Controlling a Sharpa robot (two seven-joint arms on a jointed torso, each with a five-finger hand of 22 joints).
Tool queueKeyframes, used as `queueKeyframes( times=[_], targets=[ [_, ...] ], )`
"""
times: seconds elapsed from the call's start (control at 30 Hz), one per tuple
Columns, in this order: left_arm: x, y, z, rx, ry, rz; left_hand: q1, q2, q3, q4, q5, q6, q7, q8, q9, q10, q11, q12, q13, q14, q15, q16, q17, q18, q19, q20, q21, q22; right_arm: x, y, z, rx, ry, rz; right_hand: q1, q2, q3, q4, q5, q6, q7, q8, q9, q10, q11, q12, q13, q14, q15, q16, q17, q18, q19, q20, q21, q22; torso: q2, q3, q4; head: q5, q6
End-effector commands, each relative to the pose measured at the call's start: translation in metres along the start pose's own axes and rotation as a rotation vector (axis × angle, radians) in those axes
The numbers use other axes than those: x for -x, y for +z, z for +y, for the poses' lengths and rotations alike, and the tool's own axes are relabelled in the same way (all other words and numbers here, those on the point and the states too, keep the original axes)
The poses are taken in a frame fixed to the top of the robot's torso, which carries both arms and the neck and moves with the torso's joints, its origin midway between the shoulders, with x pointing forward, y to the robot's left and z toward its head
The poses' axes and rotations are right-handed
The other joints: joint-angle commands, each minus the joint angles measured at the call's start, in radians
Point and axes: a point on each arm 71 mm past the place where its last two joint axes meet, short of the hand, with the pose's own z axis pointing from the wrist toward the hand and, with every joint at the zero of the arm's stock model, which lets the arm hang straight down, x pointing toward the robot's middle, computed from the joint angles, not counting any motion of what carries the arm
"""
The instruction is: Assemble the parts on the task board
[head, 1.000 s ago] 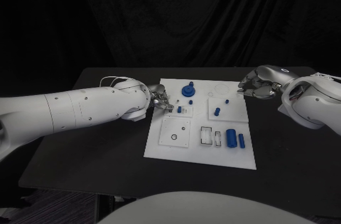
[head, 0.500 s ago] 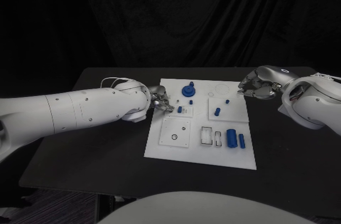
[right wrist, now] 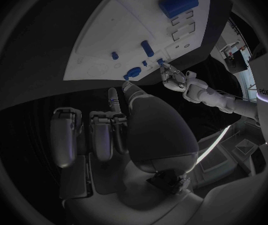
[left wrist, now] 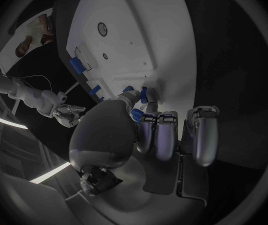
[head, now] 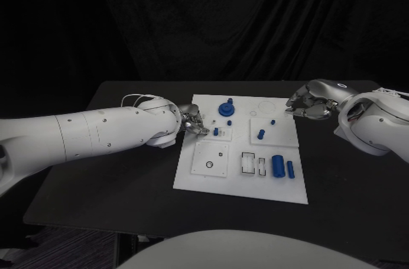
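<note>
The white task board [head: 241, 185] lies mid-table with blue parts on it: a knob [head: 226, 109], small pegs [head: 216, 130] [head: 229, 122], and two cylinders [head: 277, 164] [head: 291, 169]. My left hand [head: 192, 122] sits at the board's left edge with its fingers curled. In the left wrist view its thumb tip [left wrist: 131, 94] lies right against a small blue peg [left wrist: 144, 95]; I cannot tell whether the peg is pinched. My right hand [head: 307, 106] hovers off the board's far right corner, fingers curled [right wrist: 102, 135], with nothing seen in them.
The black table [head: 111, 186] runs wide on both sides of the board. Small square plates [head: 210, 159] [head: 265, 130] and open slots [head: 248, 162] sit on the board. A dark curtain stands behind the table.
</note>
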Motion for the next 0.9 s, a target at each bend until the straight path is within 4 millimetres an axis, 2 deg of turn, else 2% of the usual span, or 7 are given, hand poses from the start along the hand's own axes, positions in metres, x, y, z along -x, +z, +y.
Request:
queueKeyframes(
  times=[0.03, 0.13, 0.2, 0.37, 0.47, 0.6, 0.9],
  targets=[
    [-0.0043, 0.0002, -0.0010, -0.016, 0.006, 0.017, 0.000, -0.001, 0.005, 0.001, -0.002, 0.005, 0.001, 0.006, 0.001, 0.106, -0.008, 0.003, 0.261, 0.107, -0.006, 0.003, 0.263, 0.020, 0.022, -0.004, -0.007, 0.188, -0.0017, -0.0001, -0.0017, -0.024, -0.002, 0.011, 0.009, 0.004, -0.002, -0.007, 0.005, 0.009, 0.000, -0.006, -0.002, 0.104, 0.003, 0.003, 0.263, 0.103, 0.006, 0.003, 0.263, 0.009, 0.050, 0.004, -0.005, 0.230, 0.000, -0.0005, 0.0002, 0.000, 0.000],
    [-0.0046, 0.0006, -0.0007, -0.017, 0.005, 0.015, -0.004, -0.003, 0.008, 0.003, -0.007, 0.004, 0.002, 0.005, 0.001, 0.106, -0.008, 0.003, 0.261, 0.107, -0.006, 0.003, 0.263, 0.020, 0.023, -0.004, -0.007, 0.188, -0.0020, -0.0001, -0.0018, -0.025, -0.002, 0.013, 0.010, 0.007, 0.000, -0.008, 0.005, 0.010, 0.000, -0.006, -0.002, 0.104, 0.003, 0.003, 0.263, 0.103, 0.006, 0.003, 0.263, 0.009, 0.050, 0.004, -0.005, 0.230, 0.000, -0.0006, 0.0000, 0.000, 0.000],
    [-0.0046, 0.0011, -0.0009, -0.020, 0.004, 0.013, -0.013, -0.005, 0.015, 0.006, -0.033, 0.002, 0.002, 0.004, 0.003, 0.106, -0.008, 0.003, 0.261, 0.107, -0.005, 0.003, 0.263, 0.021, 0.022, -0.004, -0.008, 0.188, -0.0022, -0.0002, -0.0018, -0.026, -0.002, 0.015, 0.010, 0.008, 0.001, -0.009, 0.005, 0.010, 0.001, -0.006, -0.002, 0.104, 0.003, 0.003, 0.263, 0.103, 0.006, 0.003, 0.263, 0.010, 0.050, 0.004, -0.006, 0.230, 0.000, -0.0005, 0.0000, -0.001, 0.000],
    [-0.0043, 0.0024, -0.0014, -0.026, 0.003, 0.007, -0.051, -0.003, 0.011, 0.028, -0.199, -0.003, 0.011, -0.019, -0.021, 0.106, 0.000, 0.003, 0.261, 0.107, 0.000, 0.003, 0.263, 0.021, 0.021, 0.000, -0.012, 0.189, -0.0027, -0.0004, -0.0022, -0.027, -0.003, 0.018, 0.011, 0.011, 0.002, -0.011, 0.005, 0.012, 0.001, -0.005, -0.002, 0.104, 0.003, 0.003, 0.263, 0.103, 0.006, 0.003, 0.263, 0.010, 0.050, 0.004, -0.006, 0.229, 0.000, -0.0001, 0.0000, -0.001, 0.000],
    [-0.0044, 0.0029, -0.0013, -0.025, 0.003, 0.007, -0.074, -0.003, -0.007, 0.043, -0.252, -0.003, 0.016, -0.030, -0.035, 0.106, 0.004, 0.003, 0.261, 0.107, 0.004, 0.003, 0.263, 0.021, 0.021, 0.003, -0.013, 0.190, -0.0029, -0.0006, -0.0024, -0.029, -0.003, 0.020, 0.012, 0.012, 0.003, -0.012, 0.005, 0.013, 0.000, -0.005, -0.001, 0.104, 0.003, 0.003, 0.263, 0.103, 0.006, 0.003, 0.263, 0.010, 0.049, 0.004, -0.007, 0.229, -0.001, 0.0002, -0.0006, -0.001, 0.000],
    [-0.0044, 0.0034, -0.0001, -0.019, 0.004, 0.009, -0.105, -0.002, -0.038, 0.064, -0.298, -0.006, 0.023, -0.045, -0.054, 0.106, 0.010, 0.003, 0.261, 0.107, 0.009, 0.003, 0.263, 0.022, 0.018, 0.008, -0.019, 0.188, -0.0031, -0.0007, -0.0029, -0.030, -0.003, 0.022, 0.013, 0.012, 0.004, -0.012, 0.005, 0.013, 0.000, -0.005, -0.001, 0.104, 0.003, 0.003, 0.263, 0.103, 0.006, 0.003, 0.263, 0.010, 0.049, 0.004, -0.007, 0.229, -0.001, -0.0004, -0.0010, 0.000, 0.000],
    [-0.0041, 0.0037, 0.0034, -0.003, 0.005, 0.012, -0.166, 0.013, -0.102, 0.072, -0.342, 0.001, 0.029, -0.061, -0.081, 0.106, 0.016, 0.003, 0.261, 0.107, 0.015, 0.003, 0.263, 0.023, 0.017, 0.014, -0.024, 0.188, -0.0038, -0.0008, -0.0031, -0.032, -0.003, 0.027, 0.013, 0.012, 0.004, -0.013, 0.005, 0.014, 0.000, -0.005, -0.001, 0.104, 0.003, 0.003, 0.263, 0.103, 0.006, 0.003, 0.263, 0.010, 0.048, 0.004, -0.008, 0.229, 0.001, -0.0007, -0.0017, 0.000, 0.000]
  ],
)
